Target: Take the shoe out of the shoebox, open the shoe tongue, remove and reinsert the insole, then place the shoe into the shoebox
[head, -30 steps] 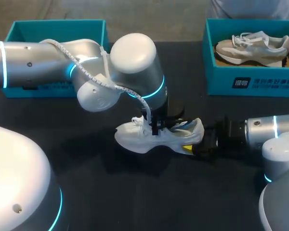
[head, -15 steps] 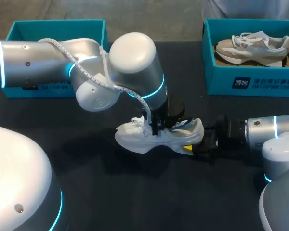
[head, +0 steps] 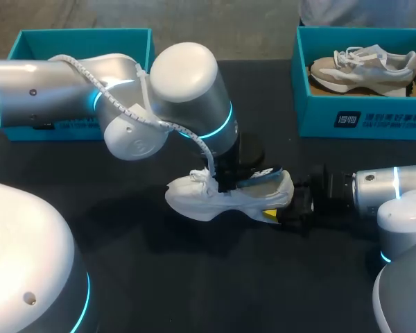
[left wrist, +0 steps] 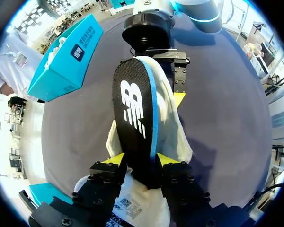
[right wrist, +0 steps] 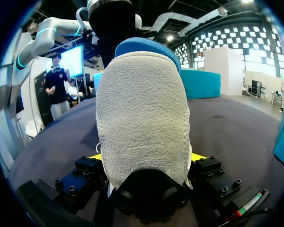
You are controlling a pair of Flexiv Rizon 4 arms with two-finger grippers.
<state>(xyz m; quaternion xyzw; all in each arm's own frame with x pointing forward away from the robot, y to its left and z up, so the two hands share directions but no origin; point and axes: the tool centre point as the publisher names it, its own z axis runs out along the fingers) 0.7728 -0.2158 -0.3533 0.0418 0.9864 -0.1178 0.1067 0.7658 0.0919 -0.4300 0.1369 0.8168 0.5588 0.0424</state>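
A white shoe (head: 215,201) lies on the black table, toe to the left. My right gripper (head: 274,214) is shut on its heel (right wrist: 142,118), a yellow tip pressed against each side. A black insole (left wrist: 132,109) with a blue edge lies tilted in the shoe's mouth. Its heel end (head: 262,173) sticks up above the collar. My left gripper (left wrist: 140,160) hangs over the laces, open, with a fingertip beside each edge of the insole's front part. The shoe's tongue (left wrist: 135,208) lies under its fingers.
A teal shoebox (head: 360,121) at the back right holds a beige shoe (head: 364,69). Another teal shoebox (head: 76,41) stands at the back left, partly behind my left arm. Bare black table lies in front of the white shoe.
My left gripper's fingers have spread apart around the insole, and that arm has shifted slightly up. The insole's heel end now shows higher above the shoe. The right arm is still.
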